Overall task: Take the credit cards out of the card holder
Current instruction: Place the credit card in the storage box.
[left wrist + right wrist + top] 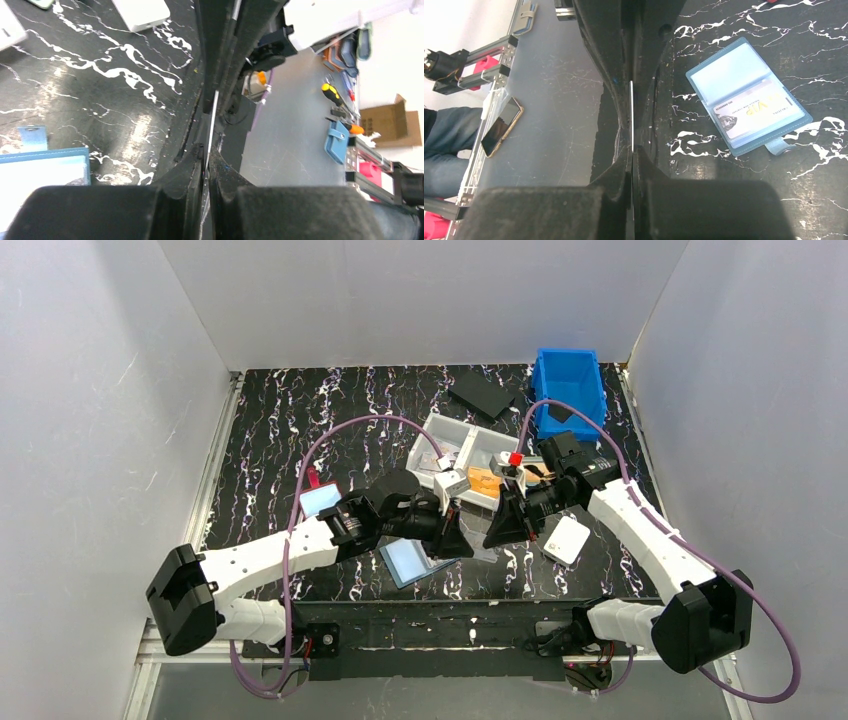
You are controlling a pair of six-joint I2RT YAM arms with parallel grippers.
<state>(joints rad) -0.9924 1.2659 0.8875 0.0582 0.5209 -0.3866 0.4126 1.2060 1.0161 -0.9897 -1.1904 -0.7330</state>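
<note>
The card holder (413, 560) lies open and flat on the black marbled table, a light-blue bifold with a small tab. It shows in the right wrist view (748, 97) and at the lower left of the left wrist view (45, 170). One credit card (754, 114) with printing sits in its nearer clear pocket. Another credit card (631, 112) is held edge-on in the air, a thin white line (212, 122). My left gripper (460, 538) (207, 150) and right gripper (496, 535) (631, 149) meet tip to tip just right of the holder, both shut on that card.
A white box lies right of the grippers. A red-edged holder (320, 498) sits at the left. Behind are a clear divided tray (470, 452) with small items, a blue bin (570, 390) and a black sheet (483, 395).
</note>
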